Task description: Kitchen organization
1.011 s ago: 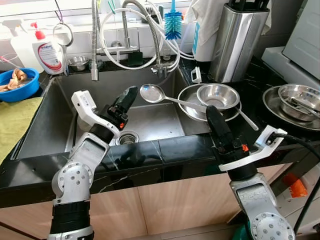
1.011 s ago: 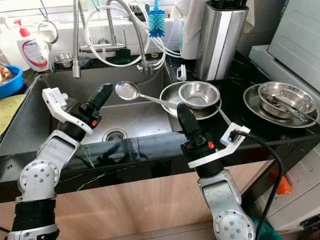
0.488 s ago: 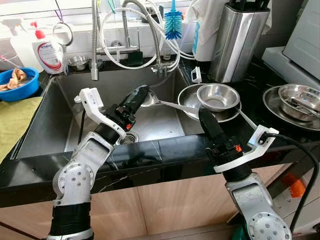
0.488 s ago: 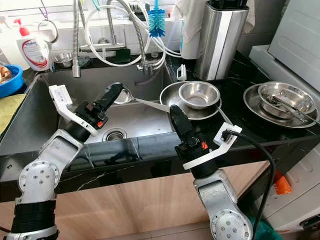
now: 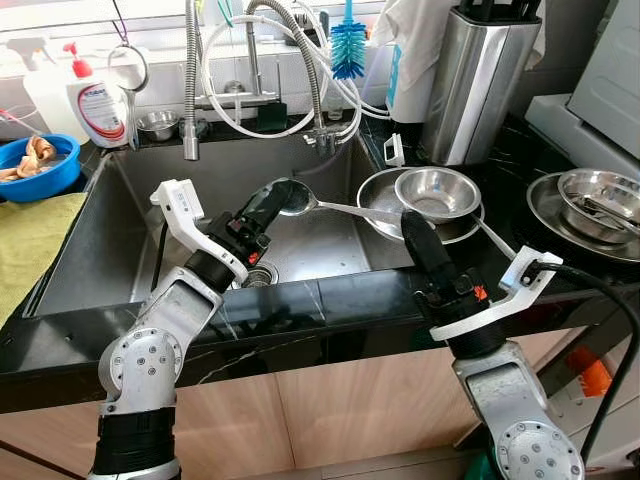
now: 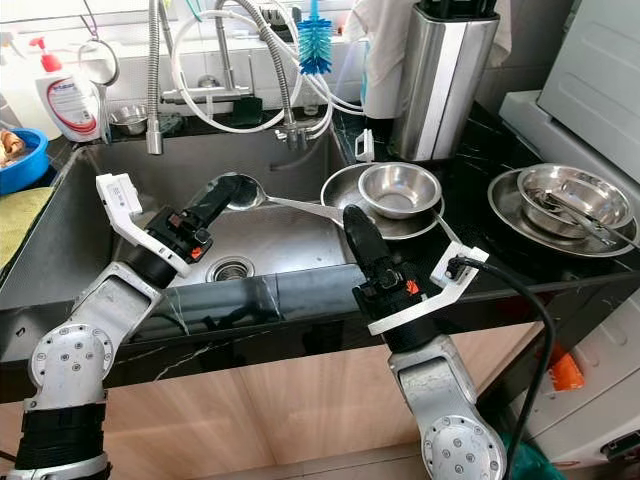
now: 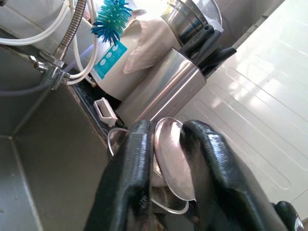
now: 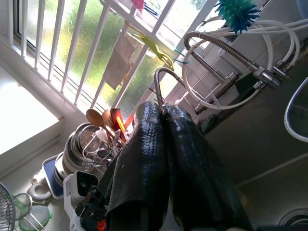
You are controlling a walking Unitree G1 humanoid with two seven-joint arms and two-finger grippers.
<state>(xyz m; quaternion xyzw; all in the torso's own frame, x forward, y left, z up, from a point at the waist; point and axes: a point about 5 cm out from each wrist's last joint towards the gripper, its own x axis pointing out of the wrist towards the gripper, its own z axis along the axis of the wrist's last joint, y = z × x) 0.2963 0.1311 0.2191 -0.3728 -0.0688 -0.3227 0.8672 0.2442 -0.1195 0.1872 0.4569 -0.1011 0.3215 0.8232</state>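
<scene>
The sink (image 5: pixel 120 250) is big and grey, set in a black counter (image 5: pixel 330 300). The eye views show the whole sink with its drain (image 5: pixel 257 274), the tap hoses (image 5: pixel 300 70), a blue brush (image 5: pixel 346 45), a soap bottle (image 5: pixel 98 100) and a blue bowl (image 5: pixel 40 168) on the left. On the right sit a tall steel holder (image 5: pixel 480 80) and steel dishes (image 5: pixel 590 200).

The left wrist view shows something the eye views do not make plain: the ladle (image 7: pixel 173 159) has its round scoop right between the left gripper (image 7: pixel 168 144) and its two black fingers (image 7: pixel 130 178). The fingers stand a little apart, one on each side of the scoop, and seem to pinch it. In the eye views the left gripper (image 5: pixel 268 200) covers most of the scoop, over the sink. The ladle's long handle runs to the right and is held in the right gripper's fingers, in front of a steel pan (image 5: pixel 385 205) with a small bowl (image 5: pixel 436 193) in it, at the sink's right edge.

The right gripper (image 5: pixel 412 225) points up near the counter's front edge, just beside the pan. The right wrist view shows its fingers (image 8: pixel 149 159) pressed together on the ladle's handle. That view also shows a window with bars (image 8: pixel 72 53), and a rack of dishes that is hard to make out.
</scene>
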